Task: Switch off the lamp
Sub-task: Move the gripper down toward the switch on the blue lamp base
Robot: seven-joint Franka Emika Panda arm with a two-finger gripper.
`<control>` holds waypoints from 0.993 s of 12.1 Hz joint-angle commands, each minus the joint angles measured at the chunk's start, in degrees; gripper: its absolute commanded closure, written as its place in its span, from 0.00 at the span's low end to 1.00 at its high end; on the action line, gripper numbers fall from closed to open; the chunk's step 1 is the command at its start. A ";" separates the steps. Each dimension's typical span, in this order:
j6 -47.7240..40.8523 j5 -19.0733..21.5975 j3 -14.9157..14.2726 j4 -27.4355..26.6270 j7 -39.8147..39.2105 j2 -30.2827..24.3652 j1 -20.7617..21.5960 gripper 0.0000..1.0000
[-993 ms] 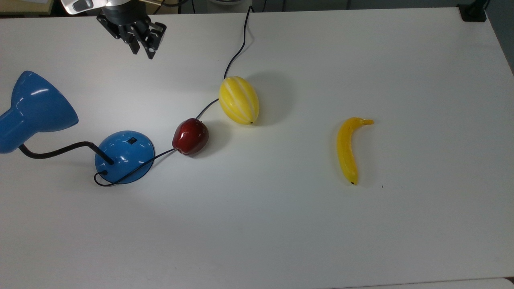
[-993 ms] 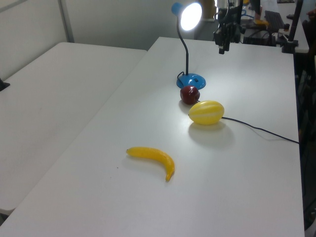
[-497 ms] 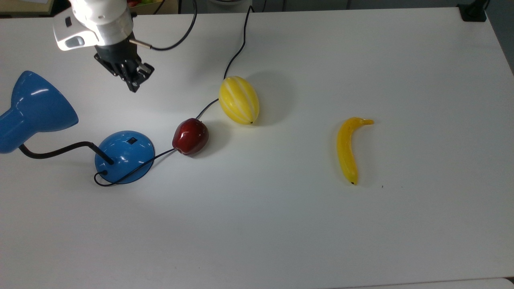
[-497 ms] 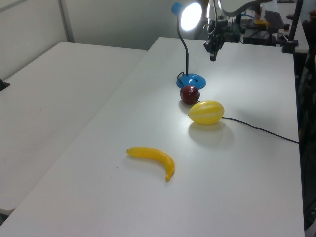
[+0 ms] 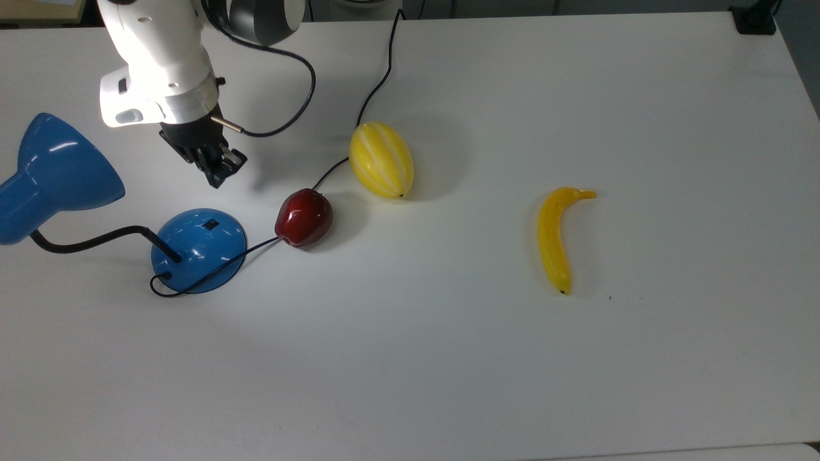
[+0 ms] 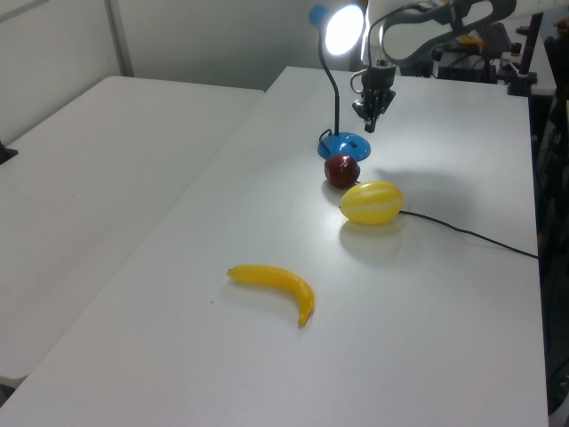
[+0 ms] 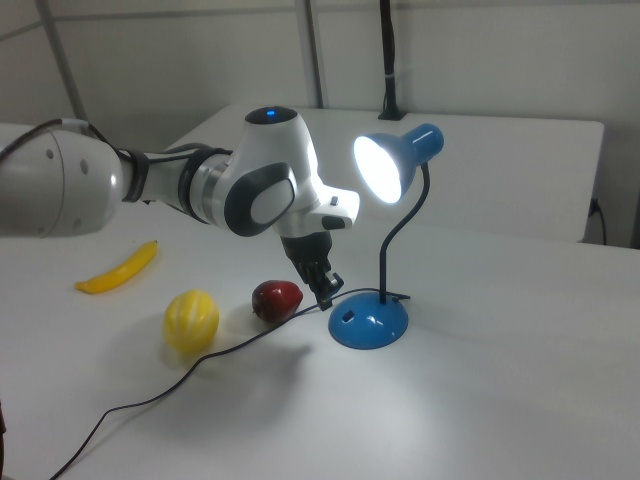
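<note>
Closing in now, the claw [image 5: 218,171] has swept down from the far edge of the worktop [image 5: 448,358] over the last second and hangs just short of the lamp [image 5: 198,250]. In the top view it sits slightly above the round blue base, a little to the top view's right of the shade. Its fingers look drawn together into a narrow tip, with nothing held between them.

The lamp stands near the top view's left edge of the worktop, its gooseneck bent over and its bulb plainly lit in the right view [image 7: 380,170]. The small black switch [image 5: 210,225] sits on the dome of the base, on the side facing the claw. In the right view the tip hovers just beside the base, above it and not touching.

That approach matters: the arm is lined up for a poke, and a short drop onto the switch looks like all that is left. The light is still on, so nothing is done yet.

Watch the red apple [image 5: 303,218] just beside the base, resting on the black cord [image 5: 384,70], with the yellow melon [image 5: 381,159] beyond it. The banana [image 5: 555,240] lies well apart and out of play.
</note>
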 commanded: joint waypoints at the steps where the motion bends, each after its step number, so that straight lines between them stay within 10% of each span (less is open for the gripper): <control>1: 3.50 -1.39 -0.26 -1.68 3.14 0.60 0.97 1.00; 12: 14.21 -1.66 -0.35 -1.24 7.18 4.82 0.70 1.00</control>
